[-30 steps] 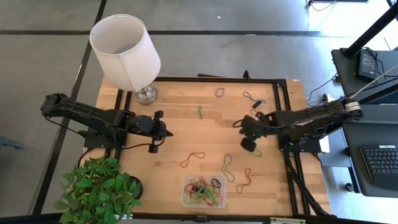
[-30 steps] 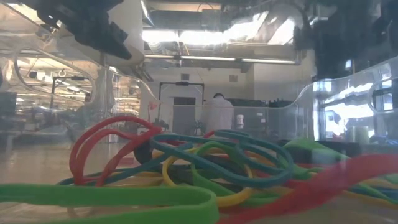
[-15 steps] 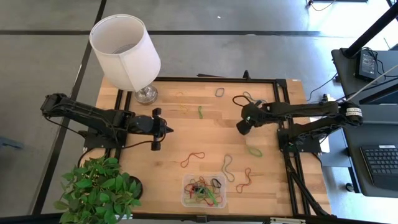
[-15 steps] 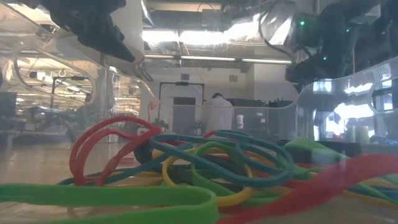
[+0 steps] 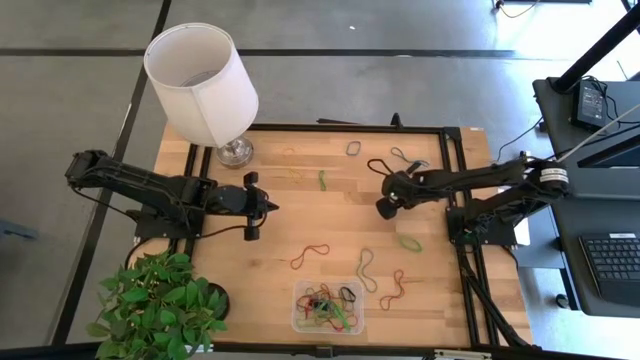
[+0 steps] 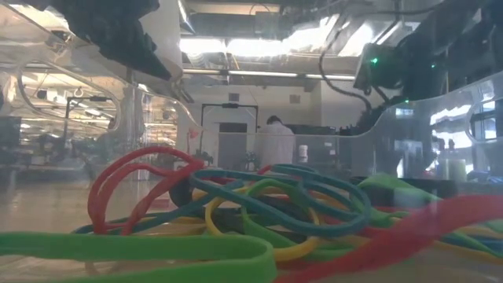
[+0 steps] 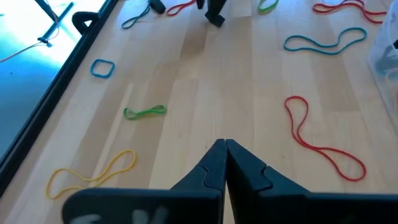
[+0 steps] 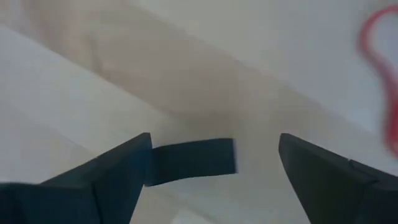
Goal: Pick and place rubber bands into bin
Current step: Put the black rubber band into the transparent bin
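My right gripper (image 5: 384, 207) hangs over the table (image 5: 300, 215) right of centre with fingers (image 8: 112, 171) spread wide and nothing between them, so the step as I judge it is choosing a band and dropping squarely over it; best to straddle a strand, press near the wood, then close. The nearest loose bands (a green one (image 5: 409, 242) just beside me, a red one (image 5: 310, 256) further off) lie flat, and the bin (image 5: 298, 318) sits at the near edge already holding a tangle. My left gripper (image 5: 268, 208) waits left of centre, pinched closed on nothing.
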You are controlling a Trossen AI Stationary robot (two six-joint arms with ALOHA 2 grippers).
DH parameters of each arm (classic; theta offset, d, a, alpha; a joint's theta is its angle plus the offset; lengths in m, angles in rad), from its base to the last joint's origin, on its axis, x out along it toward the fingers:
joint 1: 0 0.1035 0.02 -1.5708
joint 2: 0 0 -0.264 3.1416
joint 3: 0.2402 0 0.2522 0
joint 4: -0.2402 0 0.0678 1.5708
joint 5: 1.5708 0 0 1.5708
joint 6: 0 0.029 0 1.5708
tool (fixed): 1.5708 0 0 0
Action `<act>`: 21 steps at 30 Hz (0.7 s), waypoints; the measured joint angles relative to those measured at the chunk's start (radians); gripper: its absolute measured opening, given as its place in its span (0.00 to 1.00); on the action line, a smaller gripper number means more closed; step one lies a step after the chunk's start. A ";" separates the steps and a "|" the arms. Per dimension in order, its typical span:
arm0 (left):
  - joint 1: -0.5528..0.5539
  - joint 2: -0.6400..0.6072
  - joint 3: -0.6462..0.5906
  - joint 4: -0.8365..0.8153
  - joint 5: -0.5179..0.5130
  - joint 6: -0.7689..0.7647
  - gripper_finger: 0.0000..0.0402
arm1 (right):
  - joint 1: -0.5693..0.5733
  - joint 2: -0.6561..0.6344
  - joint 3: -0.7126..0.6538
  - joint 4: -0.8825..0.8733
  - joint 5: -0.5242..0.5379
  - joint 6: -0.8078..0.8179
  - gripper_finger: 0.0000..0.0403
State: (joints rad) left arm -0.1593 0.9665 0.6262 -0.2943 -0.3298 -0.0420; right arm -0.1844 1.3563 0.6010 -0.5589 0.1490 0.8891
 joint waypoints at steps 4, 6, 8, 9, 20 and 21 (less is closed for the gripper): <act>0.000 0.000 0.000 -0.003 0.000 0.002 0.01 | 0.002 0.069 0.005 0.009 -0.057 0.016 0.81; 0.000 0.000 0.000 -0.006 0.000 0.003 0.01 | 0.014 0.095 0.007 -0.001 -0.057 0.024 0.75; 0.000 0.000 0.000 -0.015 0.000 0.002 0.01 | 0.033 0.108 0.009 -0.009 -0.037 0.023 0.66; 0.000 0.000 0.000 -0.022 0.000 0.002 0.01 | 0.040 0.110 0.014 -0.015 -0.034 0.023 0.61; -0.001 0.000 0.000 -0.057 0.001 0.002 0.00 | 0.100 0.119 0.131 -0.038 -0.097 0.024 0.03; 0.000 0.000 0.000 -0.057 0.004 0.002 0.01 | 0.108 0.119 0.149 -0.044 -0.096 0.027 0.03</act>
State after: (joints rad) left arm -0.1596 0.9668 0.6262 -0.3513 -0.3257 -0.0395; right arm -0.0764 1.4750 0.7505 -0.6030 0.0526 0.9163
